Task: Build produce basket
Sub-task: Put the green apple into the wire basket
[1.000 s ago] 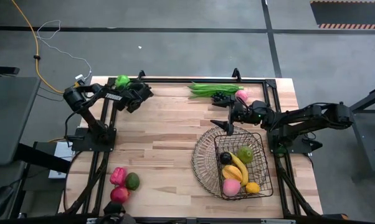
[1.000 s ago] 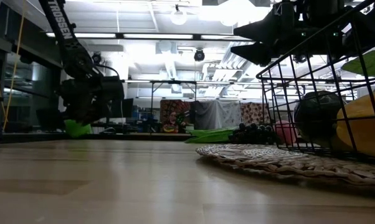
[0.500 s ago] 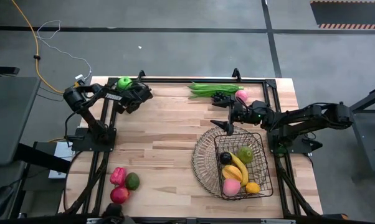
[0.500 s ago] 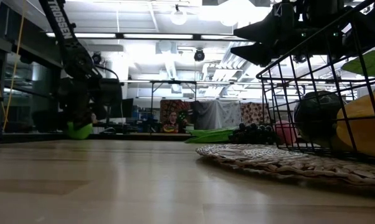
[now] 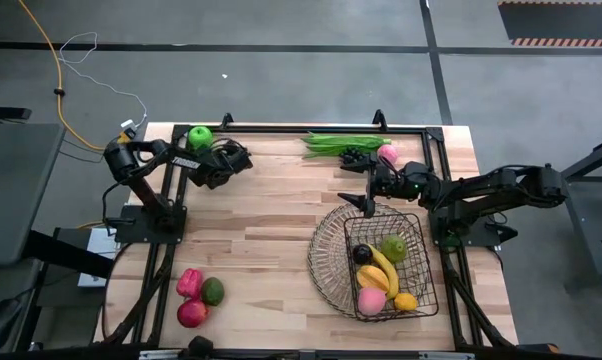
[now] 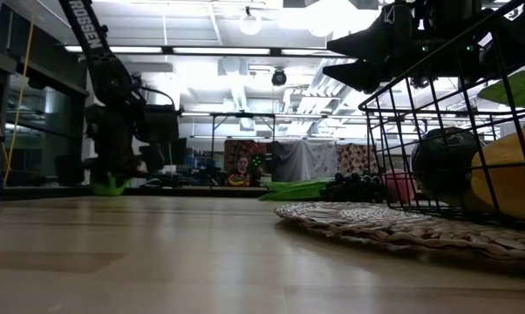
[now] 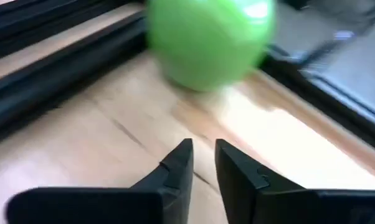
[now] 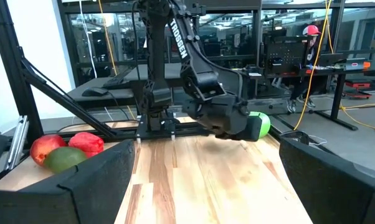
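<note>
A green apple (image 5: 199,135) (image 7: 206,43) rests on the wood at the table's far left corner, beside the black frame rail. My left gripper (image 5: 213,152) (image 7: 204,167) hovers just short of it, fingers shut to a thin slit with nothing between them. The dark wire basket (image 5: 326,262) sits at the near right and holds a banana, a green fruit, a peach, a lemon and a dark fruit. My right gripper (image 5: 359,187) (image 8: 206,186) stands wide open and empty just beyond the basket's far rim.
Green beans (image 5: 341,143), dark grapes (image 5: 356,155) and a pink peach (image 5: 388,153) lie at the far edge. A red pepper (image 5: 189,282), an avocado (image 5: 213,291) and a red apple (image 5: 191,313) lie near the front left. Bare wood spans the middle.
My left gripper has drawn back from the green apple toward the table's right. The apple, half covered by the gripper before, now shows whole and stays on the wood at the far edge.
</note>
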Controlling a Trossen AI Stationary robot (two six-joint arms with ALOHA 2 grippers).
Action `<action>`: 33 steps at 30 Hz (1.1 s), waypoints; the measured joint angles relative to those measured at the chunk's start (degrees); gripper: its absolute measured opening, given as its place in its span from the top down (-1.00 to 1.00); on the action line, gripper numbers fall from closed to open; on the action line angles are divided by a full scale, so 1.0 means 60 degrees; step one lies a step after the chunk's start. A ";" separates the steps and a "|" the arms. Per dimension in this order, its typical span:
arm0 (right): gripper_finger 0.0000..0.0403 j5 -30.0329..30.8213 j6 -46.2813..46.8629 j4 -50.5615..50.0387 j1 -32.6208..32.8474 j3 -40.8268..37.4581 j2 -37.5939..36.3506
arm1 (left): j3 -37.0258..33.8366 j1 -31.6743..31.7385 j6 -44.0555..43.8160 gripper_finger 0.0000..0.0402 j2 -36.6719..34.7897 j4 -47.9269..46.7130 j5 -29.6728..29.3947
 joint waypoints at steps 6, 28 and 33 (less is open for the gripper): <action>-0.92 0.0000 0.0000 0.0000 0.0000 0.0000 0.0000 | 0.0002 -0.1403 0.0713 0.97 -0.0078 0.0386 -0.1577; -0.92 -0.0003 0.0186 0.0016 -0.0004 0.0009 0.0000 | 0.6161 0.2763 1.0976 1.00 -0.0166 -0.5639 0.1270; -0.92 0.0000 0.0325 -0.0011 -0.0011 0.0011 0.0004 | 0.7020 0.2622 1.0903 1.00 0.1107 -0.6368 0.2299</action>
